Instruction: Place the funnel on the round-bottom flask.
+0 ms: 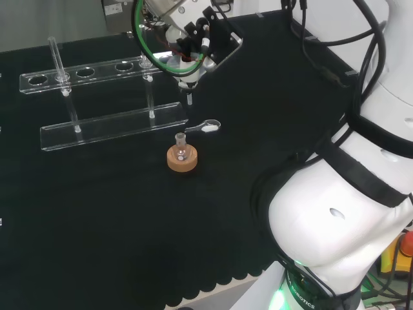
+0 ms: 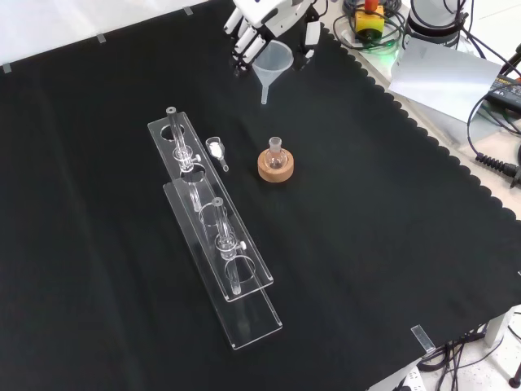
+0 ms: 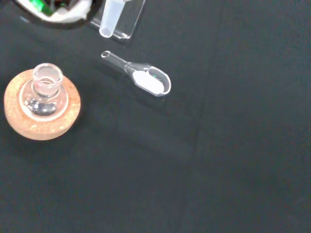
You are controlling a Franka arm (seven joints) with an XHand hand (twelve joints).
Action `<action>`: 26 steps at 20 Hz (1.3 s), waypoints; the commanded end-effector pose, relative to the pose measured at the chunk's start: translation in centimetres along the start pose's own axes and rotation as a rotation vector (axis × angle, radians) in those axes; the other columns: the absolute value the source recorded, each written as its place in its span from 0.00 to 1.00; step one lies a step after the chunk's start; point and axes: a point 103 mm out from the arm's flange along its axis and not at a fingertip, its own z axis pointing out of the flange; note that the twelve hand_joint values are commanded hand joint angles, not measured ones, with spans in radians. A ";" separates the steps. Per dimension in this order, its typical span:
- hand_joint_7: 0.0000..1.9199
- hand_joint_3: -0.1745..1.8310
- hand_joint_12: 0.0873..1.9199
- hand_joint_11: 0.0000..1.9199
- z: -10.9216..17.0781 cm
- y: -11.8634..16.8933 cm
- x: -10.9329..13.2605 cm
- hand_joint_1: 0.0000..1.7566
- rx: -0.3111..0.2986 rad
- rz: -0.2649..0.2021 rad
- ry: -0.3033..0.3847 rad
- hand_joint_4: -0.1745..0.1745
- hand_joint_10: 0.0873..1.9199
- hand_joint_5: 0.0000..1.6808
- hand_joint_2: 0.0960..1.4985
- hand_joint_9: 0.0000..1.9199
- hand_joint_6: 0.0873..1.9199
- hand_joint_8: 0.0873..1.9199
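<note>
A small clear round-bottom flask (image 1: 181, 150) (image 2: 276, 155) (image 3: 43, 92) sits upright in a cork ring (image 1: 182, 161) (image 2: 275, 169) (image 3: 41, 119) on the black cloth. The hand (image 1: 182, 35) (image 2: 259, 20) hangs in the air, shut on a clear funnel (image 2: 273, 67) (image 1: 188, 79) with its stem (image 3: 110, 19) pointing down. In the front view the funnel is above and slightly left of the flask, well clear of its neck. In the head view the funnel's stem ends a short way above the flask's mouth.
A clear weighing scoop (image 1: 205, 126) (image 2: 216, 151) (image 3: 144, 77) with white powder lies beside the flask. A clear test-tube rack (image 1: 97, 97) (image 2: 213, 224) with empty holes stands on the cloth. The arm's white links (image 1: 348, 194) rise at the head view's right.
</note>
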 end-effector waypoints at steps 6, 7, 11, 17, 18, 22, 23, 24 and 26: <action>0.26 0.42 0.68 0.28 1.3 0.0 2.9 0.48 0.008 -0.030 -0.005 0.49 0.20 0.39 0.46 0.51 0.38 0.31; 0.26 0.42 0.68 0.28 1.4 0.1 3.3 0.48 0.011 -0.036 -0.008 0.49 0.20 0.39 0.46 0.51 0.38 0.31; 0.26 0.42 0.67 0.28 1.7 0.3 4.4 0.48 0.023 -0.052 -0.015 0.49 0.20 0.39 0.46 0.51 0.38 0.31; 0.26 0.42 0.67 0.28 1.9 0.7 5.5 0.48 0.036 -0.067 -0.038 0.49 0.20 0.39 0.46 0.51 0.38 0.31; 0.26 0.42 0.67 0.28 1.9 0.8 5.7 0.48 0.035 -0.069 -0.042 0.49 0.20 0.39 0.46 0.51 0.38 0.31; 0.26 0.42 0.67 0.28 2.3 1.2 5.9 0.48 0.050 -0.061 -0.048 0.49 0.20 0.39 0.46 0.51 0.38 0.31; 0.26 0.42 0.67 0.28 2.4 1.4 5.9 0.48 0.052 -0.060 -0.048 0.49 0.20 0.39 0.46 0.51 0.38 0.31; 0.26 0.42 0.67 0.28 2.5 1.5 5.9 0.48 0.053 -0.059 -0.049 0.49 0.20 0.39 0.46 0.51 0.38 0.31; 0.26 0.42 0.67 0.28 2.7 1.7 5.8 0.48 0.057 -0.057 -0.047 0.49 0.20 0.39 0.46 0.51 0.38 0.31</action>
